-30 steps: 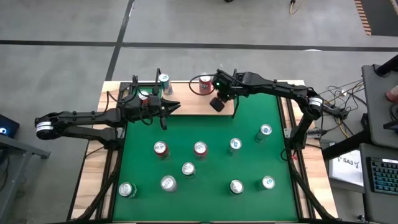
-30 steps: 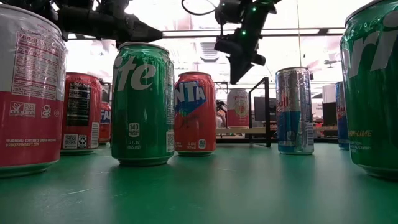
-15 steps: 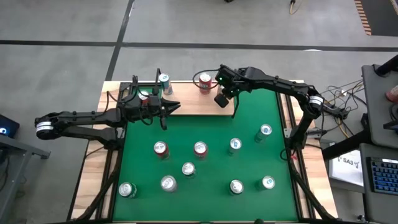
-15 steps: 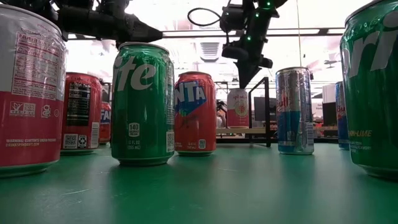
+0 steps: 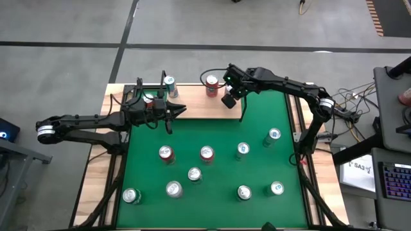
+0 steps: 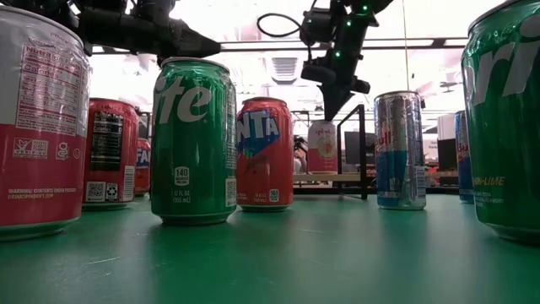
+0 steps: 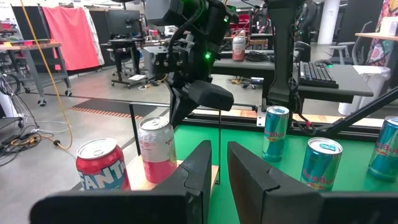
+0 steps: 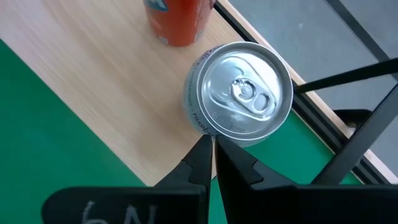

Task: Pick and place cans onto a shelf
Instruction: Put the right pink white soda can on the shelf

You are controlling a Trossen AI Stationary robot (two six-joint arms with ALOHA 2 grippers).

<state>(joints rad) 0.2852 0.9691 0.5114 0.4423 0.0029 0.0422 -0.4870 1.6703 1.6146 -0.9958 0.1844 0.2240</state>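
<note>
The shelf [image 5: 192,109], a light-wood board, lies along the table's far edge. On it stand a pink-and-white can [image 5: 212,83], a blue can [image 5: 169,82] and a red can [image 5: 149,99]. Several more cans [image 5: 206,153] stand on the green table top. My right gripper [image 5: 227,99] is shut and slants down just above the shelf. It hangs next to the pink-and-white can [image 8: 239,93] and holds nothing. My left gripper [image 7: 219,155] lies level over the shelf's left part. Its fingers are all but closed and hold nothing.
Thin black wire uprights [image 7: 221,140] stand at the shelf's ends. In the low view tall cans [image 6: 192,139] crowd the near part of the table. The green strip between the shelf and the nearest cans is bare. A desk with a keyboard [image 5: 392,176] stands beyond the table's right edge.
My right gripper has swung a little toward the table's right and far edges above the shelf, staying shut and empty. The cans have not moved.
</note>
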